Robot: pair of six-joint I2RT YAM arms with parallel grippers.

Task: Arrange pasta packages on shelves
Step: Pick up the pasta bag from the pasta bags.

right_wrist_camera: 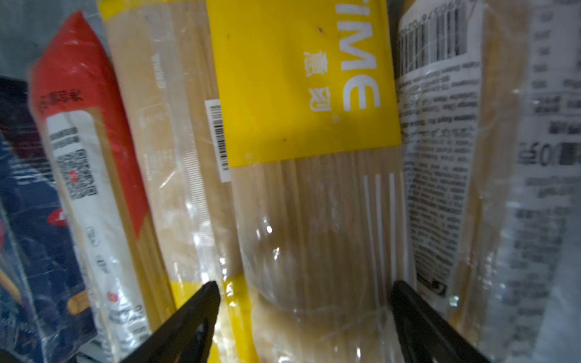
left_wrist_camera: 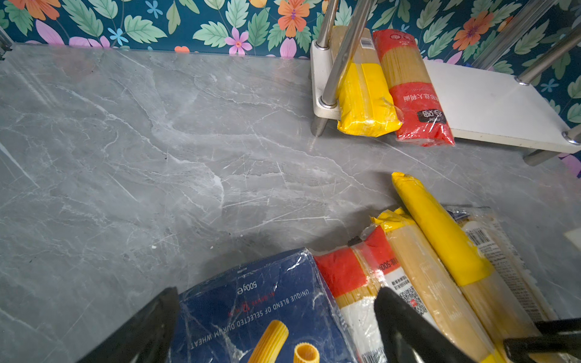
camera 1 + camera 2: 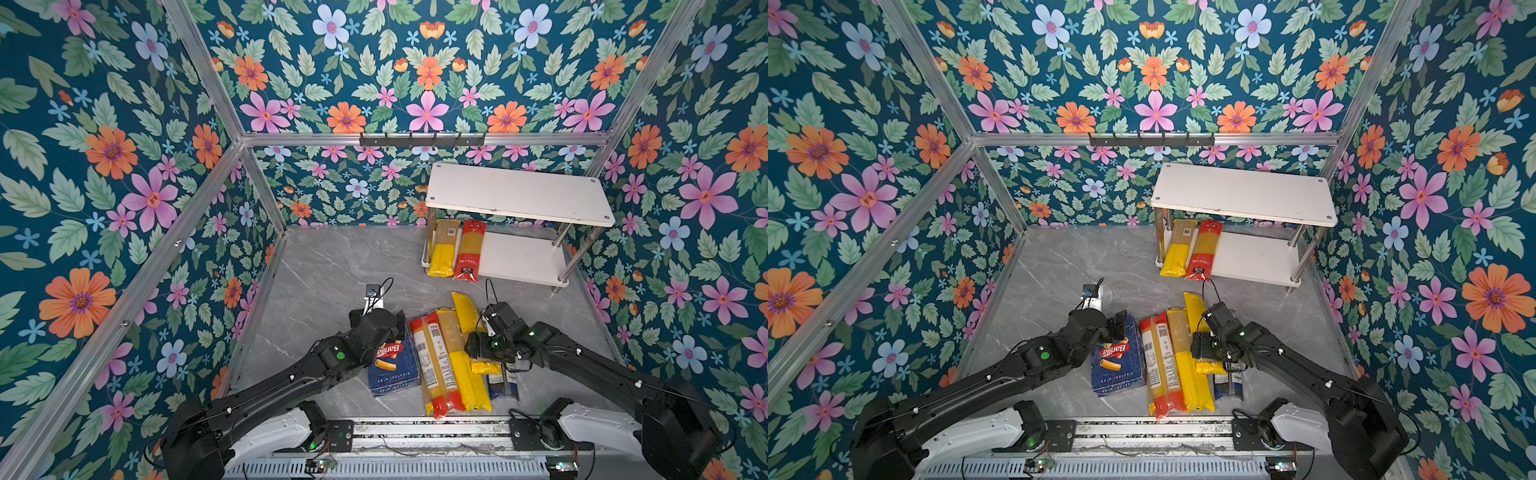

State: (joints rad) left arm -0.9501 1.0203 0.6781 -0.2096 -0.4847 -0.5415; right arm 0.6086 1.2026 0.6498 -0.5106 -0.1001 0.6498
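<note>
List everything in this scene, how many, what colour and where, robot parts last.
rack: one, white boards, chrome posts, back right of table.
shelved spaghetti bags: two, yellow and red, side by side, lower board's left end.
rigatoni pack: one, dark blue, table front.
loose spaghetti bags: at least four, red-ended, yellow, yellow on top, dark blue, piled beside it.
hook rail: one, black, back wall.
table: one, grey marble.
left gripper: open, over rigatoni pack.
right gripper: jaws flank top yellow bag, grip unclear.

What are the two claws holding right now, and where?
Nothing yet. The left claw stands open over the blue Barilla pack; the right claw open astride the middle of a yellow spaghetti bag.
</note>
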